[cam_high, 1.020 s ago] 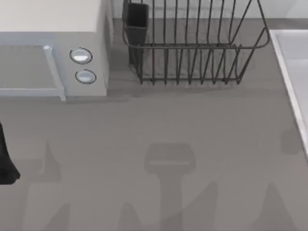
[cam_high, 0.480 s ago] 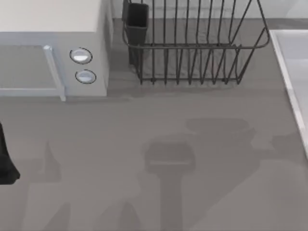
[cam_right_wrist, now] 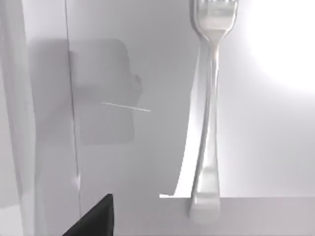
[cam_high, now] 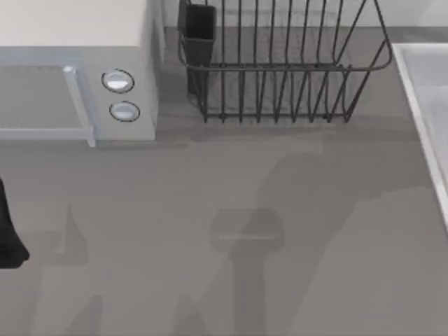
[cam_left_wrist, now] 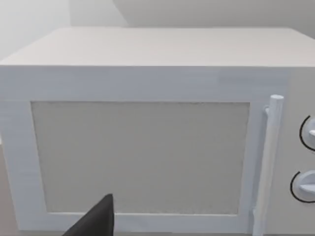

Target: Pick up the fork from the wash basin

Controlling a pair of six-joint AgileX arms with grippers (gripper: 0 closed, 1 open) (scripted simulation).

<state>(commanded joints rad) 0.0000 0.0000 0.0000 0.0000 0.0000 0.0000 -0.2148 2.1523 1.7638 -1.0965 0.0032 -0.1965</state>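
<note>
From where I stand, the fork (cam_right_wrist: 206,123) lies inside the pale wash basin (cam_right_wrist: 123,73), at the table's (cam_high: 231,196) right edge, under the right tool; the left tool faces the microwave (cam_left_wrist: 142,147); I cannot tell either tool's state. The dish rack (cam_high: 280,70) stands farthest back.

shiny polished metal fork (cam_right_wrist: 209,113), smooth glossy basin (cam_right_wrist: 275,123), matt grey table (cam_high: 210,189), dark wire rack (cam_high: 280,70)

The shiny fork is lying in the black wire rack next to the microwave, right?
Not quite. The fork is lying in the pale wash basin, not in the black wire rack; the right wrist view shows it. The rack does stand next to the microwave.
</note>
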